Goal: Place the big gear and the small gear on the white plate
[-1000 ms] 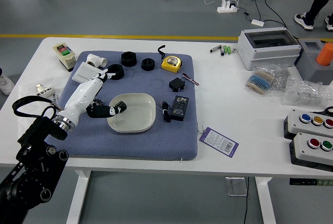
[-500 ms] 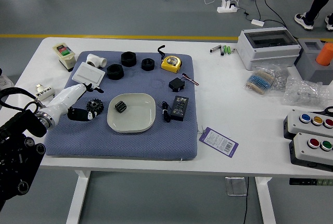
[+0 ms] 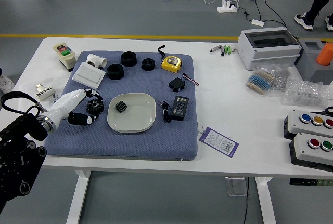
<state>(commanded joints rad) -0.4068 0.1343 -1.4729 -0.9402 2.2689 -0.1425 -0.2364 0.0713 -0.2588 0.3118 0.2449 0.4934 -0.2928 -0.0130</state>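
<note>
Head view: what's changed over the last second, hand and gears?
Left hand pulled back leftward from over the white plate and is now at the big gear, with no firm grip confirmed. Small gear now sits uncovered on the plate's left part. Plate, tape measure and black power adapter stayed put.

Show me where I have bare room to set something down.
Widest: the white table between the blue mat and the button boxes, beyond the purple tag. Also the mat's near strip, and the white plate right of the small gear. Crowded: the mat's far side, with black rings and tape measure, and around the left hand, at the big gear.
</note>
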